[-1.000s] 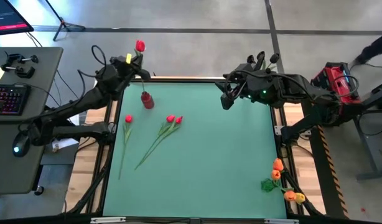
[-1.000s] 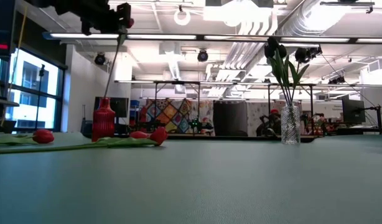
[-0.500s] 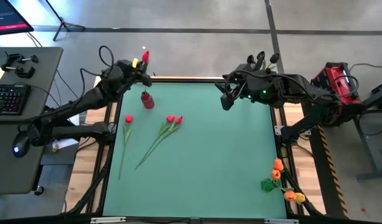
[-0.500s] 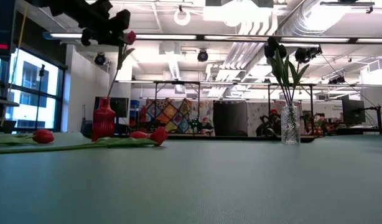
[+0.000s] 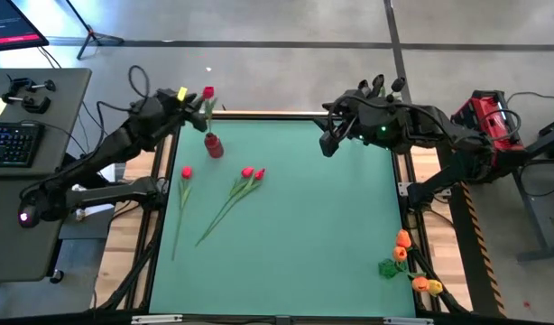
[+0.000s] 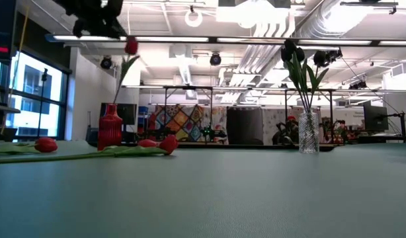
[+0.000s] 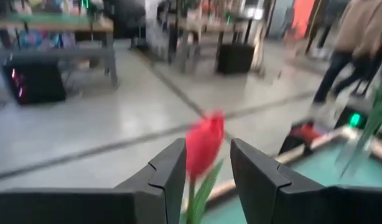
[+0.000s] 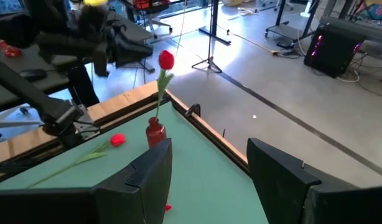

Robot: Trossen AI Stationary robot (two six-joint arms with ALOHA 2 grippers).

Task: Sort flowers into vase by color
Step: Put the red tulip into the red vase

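Flowers: three red tulips [image 5: 247,173] lie loose on the worktop [image 5: 295,226], stems running lengthwise, nearer the left gripper [image 5: 189,100], whose jaws stand parted, empty. Beyond, one tulip [image 5: 207,93] stands upright in the red vase [image 5: 213,144]. Right gripper [image 5: 328,144] hovers open, empty.

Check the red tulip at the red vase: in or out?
In: the red tulip stands upright, its stem running into the red vase.

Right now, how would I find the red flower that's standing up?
Look at the green table, near its far left corner. A little red vase stands there, and one red tulip rises upright from it. The other red tulips lie flat.
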